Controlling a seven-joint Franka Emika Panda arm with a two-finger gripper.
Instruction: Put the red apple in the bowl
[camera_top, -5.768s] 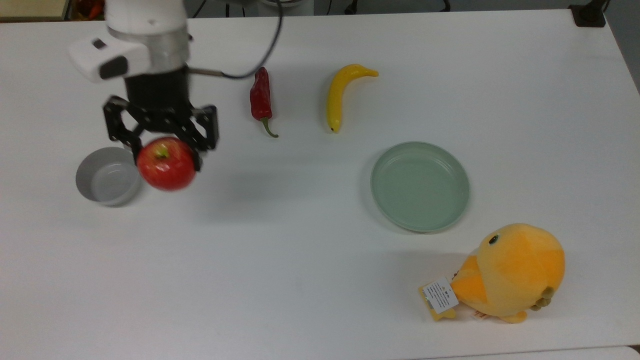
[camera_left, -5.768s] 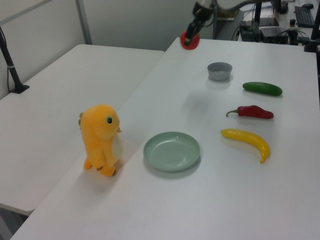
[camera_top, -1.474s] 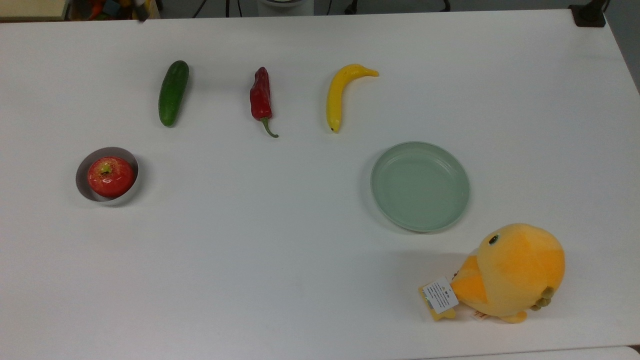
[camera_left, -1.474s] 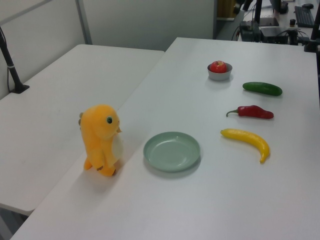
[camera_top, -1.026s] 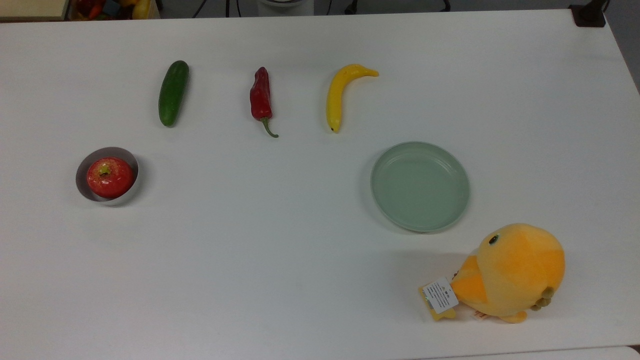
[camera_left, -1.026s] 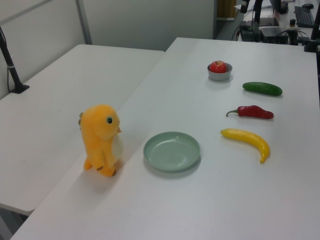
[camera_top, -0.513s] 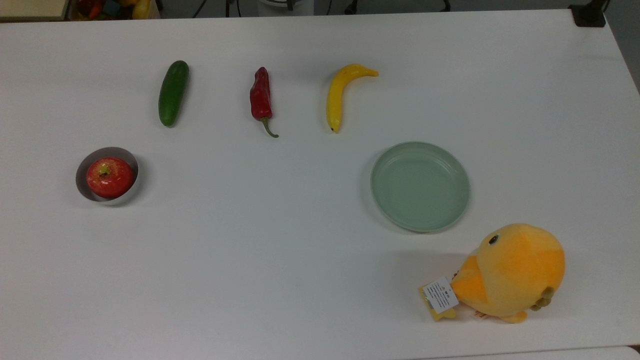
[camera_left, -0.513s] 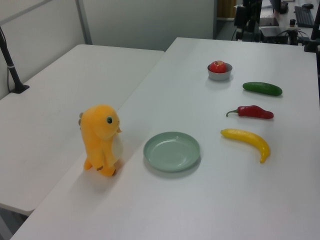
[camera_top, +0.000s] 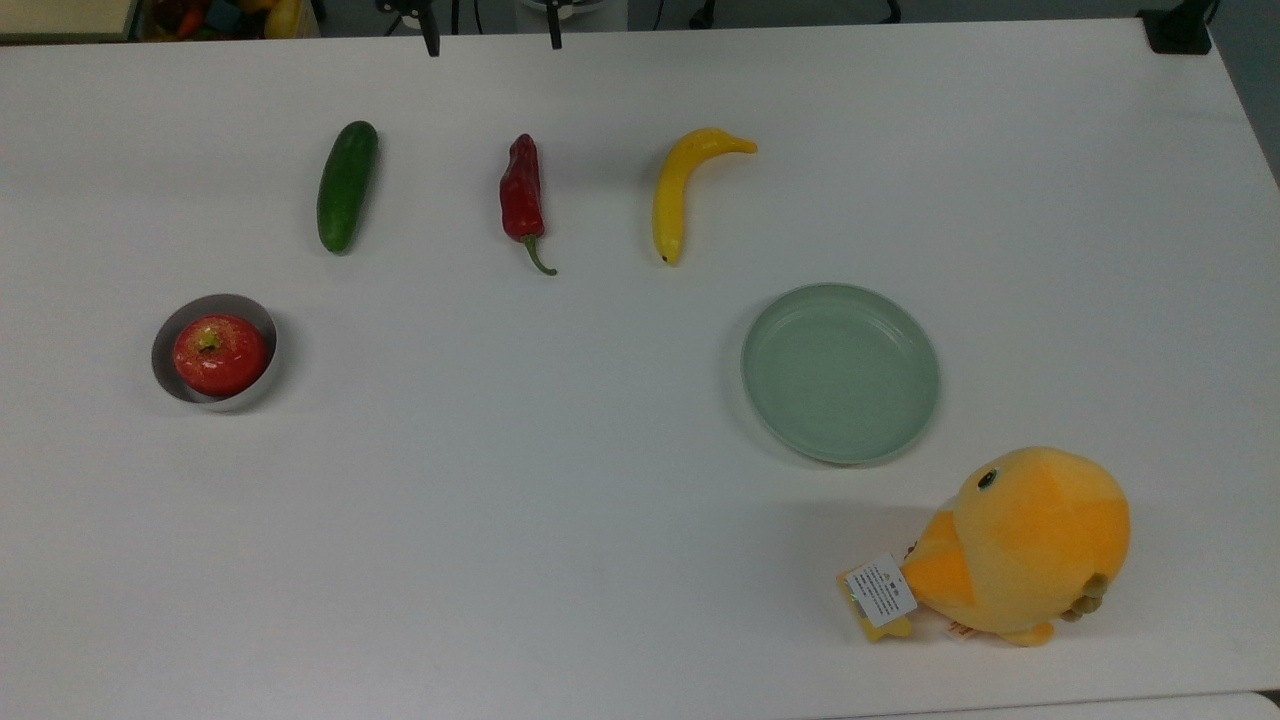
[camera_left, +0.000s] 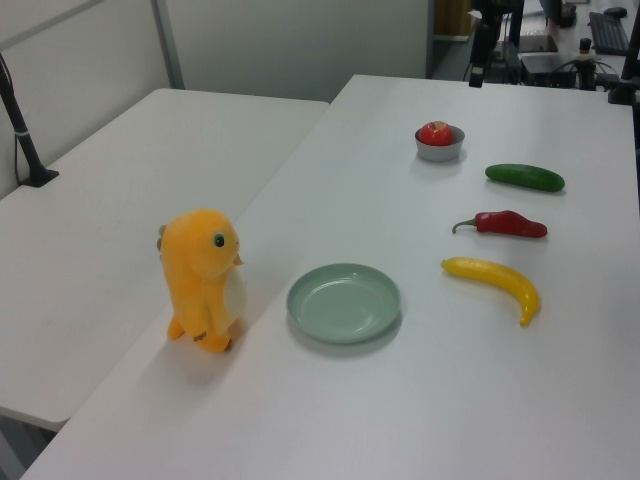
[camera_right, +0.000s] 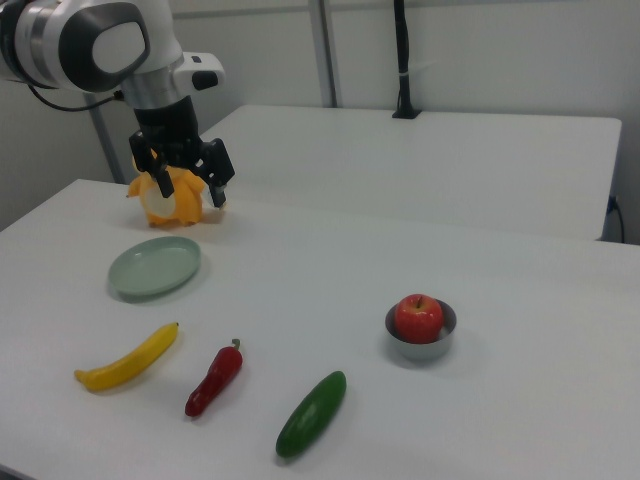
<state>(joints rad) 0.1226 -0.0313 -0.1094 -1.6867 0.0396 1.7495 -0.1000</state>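
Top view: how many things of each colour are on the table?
Red: 2, apple and chili
Green: 2, cucumber and plate
Yellow: 1, banana
Orange: 1, plush toy
Grey: 1, bowl
Total: 7

The desk (camera_top: 600, 480) is smooth, matt white. The red apple (camera_top: 220, 354) looks glossy, sitting in the matt grey bowl (camera_top: 165, 338). The plate (camera_top: 840, 372) is smooth pale green with a soft sheen, and the yellow toy (camera_top: 1030, 540) is fuzzy plush cloth with a paper tag (camera_top: 878, 590).
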